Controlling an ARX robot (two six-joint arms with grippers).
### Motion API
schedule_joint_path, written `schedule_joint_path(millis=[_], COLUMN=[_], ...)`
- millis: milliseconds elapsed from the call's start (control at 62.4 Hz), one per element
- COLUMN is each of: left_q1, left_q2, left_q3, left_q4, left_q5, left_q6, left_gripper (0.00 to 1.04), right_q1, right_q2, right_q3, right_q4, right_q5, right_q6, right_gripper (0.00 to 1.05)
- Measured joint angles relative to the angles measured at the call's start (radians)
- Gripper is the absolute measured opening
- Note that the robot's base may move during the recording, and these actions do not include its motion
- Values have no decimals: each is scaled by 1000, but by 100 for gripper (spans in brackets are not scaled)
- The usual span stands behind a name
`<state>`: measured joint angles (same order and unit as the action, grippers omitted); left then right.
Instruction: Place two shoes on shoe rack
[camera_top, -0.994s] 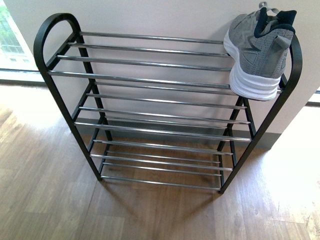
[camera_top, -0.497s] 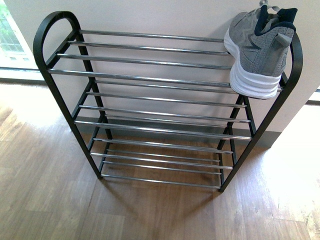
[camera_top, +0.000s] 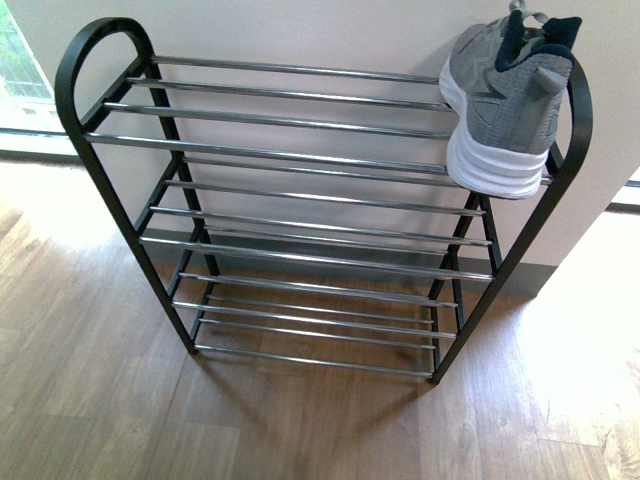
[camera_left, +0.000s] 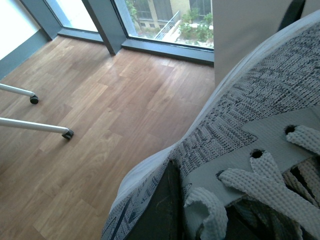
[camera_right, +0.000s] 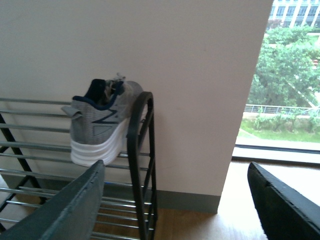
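A wood-plank floor (camera_top: 90, 400) fills the lower half of the front view, with a pale wall (camera_top: 300, 30) across the top and a bright window (camera_top: 15, 70) at the upper left edge. The left wrist view shows two white legs (camera_left: 30, 125) on dark casters (camera_left: 33, 99) standing on the floor. Green trees (camera_right: 290, 75) show through the glass in the right wrist view.

The right gripper (camera_right: 172, 172) has its two dark fingers (camera_right: 75, 205) spread wide, with nothing between them. Beyond it, a grey knit sneaker (camera_right: 100, 125) with a white sole rests on the top chrome rods of the shoe rack (camera_right: 134, 160), just beside the black end loop.
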<state>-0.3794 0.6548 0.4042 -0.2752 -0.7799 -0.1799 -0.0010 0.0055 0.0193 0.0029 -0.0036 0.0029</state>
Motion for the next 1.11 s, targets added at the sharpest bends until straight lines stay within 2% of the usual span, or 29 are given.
schedule_joint_path(millis=[64, 225, 273, 321, 385, 497, 609, 818, 1107], left_q1=[0, -5, -5, 11, 40, 68, 79, 116, 82], left_q2=[0, 2, 37, 132, 283, 544, 738, 1025, 1307], left_q3=[0, -1, -11, 7, 76, 201, 323, 615, 1070], left_q4=[0, 6, 94, 216, 274, 284, 277, 130, -193], left_q5=[8, 19, 20, 78, 177, 344, 438, 570, 686], left_q6=[0, -6, -63, -145, -272, -461, -552, -642, -675], left_gripper=[1, 1, 1, 1, 1, 1, 1, 1, 1], right_q1=[0, 0, 0, 0, 0, 0, 0, 0, 0], right_q2=[0, -1, -1, -1, -1, -1, -1, -1, -1], right_q3=[0, 0, 0, 0, 0, 0, 0, 0, 0], right_q4=[0, -1, -1, -1, -1, -1, -1, -1, -1], right_q5=[4, 6, 7, 6, 5, 3, 4, 4, 3], right_q6=[1, 0, 0, 0, 0, 0, 0, 0, 0], right_gripper=[97, 96, 95, 96, 95, 96, 96, 96, 95])
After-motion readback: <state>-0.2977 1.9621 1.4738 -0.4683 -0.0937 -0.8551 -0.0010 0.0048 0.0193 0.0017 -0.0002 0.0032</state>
